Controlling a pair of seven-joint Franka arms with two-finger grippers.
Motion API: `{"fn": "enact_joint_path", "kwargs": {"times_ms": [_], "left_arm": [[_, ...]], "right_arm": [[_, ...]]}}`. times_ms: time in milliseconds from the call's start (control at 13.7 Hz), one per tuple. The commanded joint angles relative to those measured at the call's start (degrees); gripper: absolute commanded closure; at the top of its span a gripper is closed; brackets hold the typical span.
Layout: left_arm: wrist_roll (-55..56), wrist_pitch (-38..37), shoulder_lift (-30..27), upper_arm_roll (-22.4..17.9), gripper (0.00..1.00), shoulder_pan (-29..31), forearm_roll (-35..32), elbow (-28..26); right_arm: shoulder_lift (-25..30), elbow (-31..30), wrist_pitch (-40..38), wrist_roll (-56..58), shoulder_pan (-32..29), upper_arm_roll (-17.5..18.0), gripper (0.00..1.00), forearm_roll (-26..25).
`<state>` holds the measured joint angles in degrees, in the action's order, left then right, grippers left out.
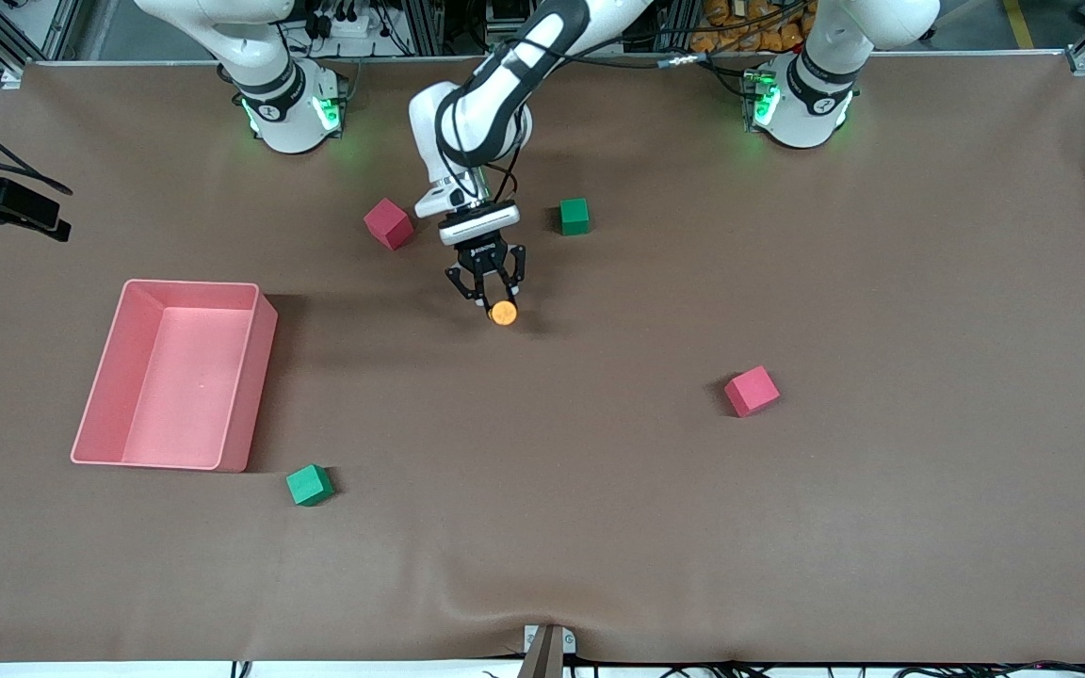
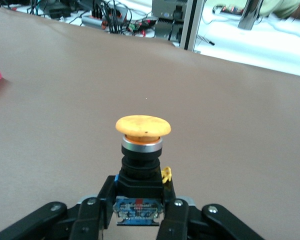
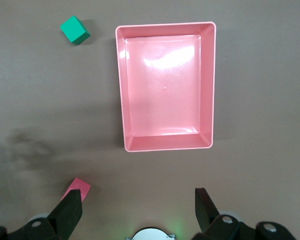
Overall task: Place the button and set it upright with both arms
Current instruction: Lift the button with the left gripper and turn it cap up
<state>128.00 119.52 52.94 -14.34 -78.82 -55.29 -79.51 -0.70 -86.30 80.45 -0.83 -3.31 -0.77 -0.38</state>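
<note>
I have the left gripper [image 1: 495, 303] clamped on the black body of the button [image 1: 503, 313], just above centre in the front view, low over the brown table [image 1: 599, 527]. In the left wrist view the button [image 2: 142, 150] sticks out from between the fingers [image 2: 177, 215], orange cap away from the camera. The right gripper [image 3: 139, 210] waits high over the pink tray [image 3: 165, 145], jaws wide apart and empty; it is at the left edge of the front view. I judge this as the placing step: next I must lower the button onto bare table between the red cube [image 1: 388, 223] and green cube [image 1: 574, 216], tipping it so the cap ends up on top.
</note>
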Motion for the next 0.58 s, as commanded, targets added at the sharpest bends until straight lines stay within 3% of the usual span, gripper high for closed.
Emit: {"fn": "enact_joint_path", "kwargs": {"times_ms": [0,146,510], "left_arm": [[5.57,-0.6,2.07,-0.6,1.0,-2.21,-7.16,-1.26],[9.19,-4.98,2.52,-0.34,1.0,-2.39,-11.93,-2.58],[12.17,-6.23,6.56,0.8,0.99,-3.62,-13.79,-2.5]], "right_arm": [[-0.18,0.26,-0.38,-0.93,0.23,-0.11,0.0,-0.94],[-0.18,0.17,-0.38,-0.93,0.15,-0.2,0.0,-0.94],[-0.18,0.08,-0.3,-0.93,0.32,-0.2,0.0,-0.94]]}}
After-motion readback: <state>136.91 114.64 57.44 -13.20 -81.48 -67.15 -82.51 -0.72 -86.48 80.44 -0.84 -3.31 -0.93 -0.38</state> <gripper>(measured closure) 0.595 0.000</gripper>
